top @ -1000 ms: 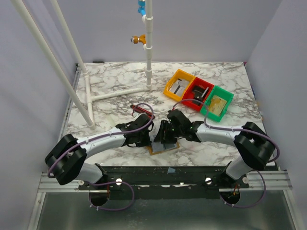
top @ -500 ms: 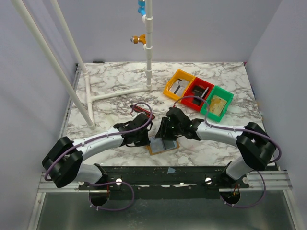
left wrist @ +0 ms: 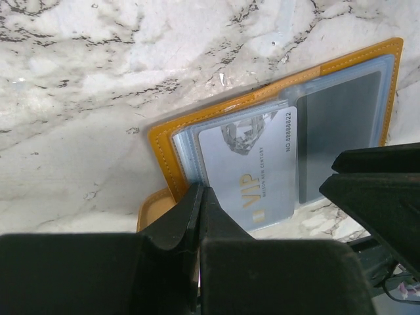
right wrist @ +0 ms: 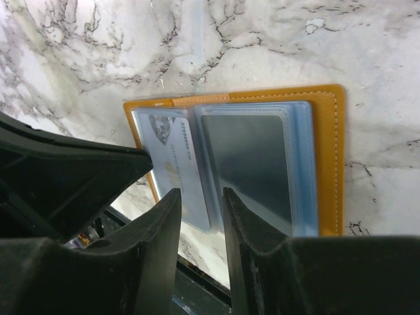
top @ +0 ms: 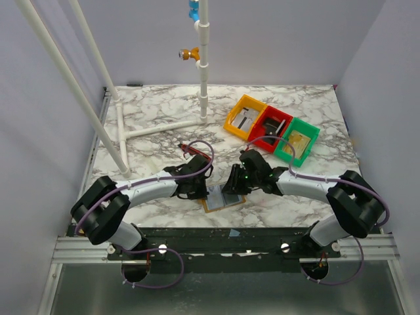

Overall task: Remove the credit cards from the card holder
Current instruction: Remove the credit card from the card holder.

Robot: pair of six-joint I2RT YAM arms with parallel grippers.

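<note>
The tan leather card holder (top: 222, 201) lies open near the table's front edge. In the left wrist view the holder (left wrist: 164, 147) shows clear sleeves. A silver VIP card (left wrist: 252, 174) sticks partway out of the left sleeve. A dark card (left wrist: 338, 128) sits in the right sleeve. My left gripper (left wrist: 200, 194) is shut, with its tips at the holder's left edge beside the VIP card. My right gripper (right wrist: 201, 197) is slightly open, with nothing pinched. Its fingers straddle the lower end of the VIP card (right wrist: 174, 170) just above the holder (right wrist: 325, 157).
Orange (top: 244, 115), red (top: 273, 128) and green (top: 299, 142) bins stand in a row at the back right, each with items inside. A white pipe frame (top: 157, 128) stands at the back left. The table's front edge (top: 226, 215) runs just below the holder.
The right gripper has moved slightly rightward over the holder, the left one staying in place, so the open holder and the silver card now show between them.
</note>
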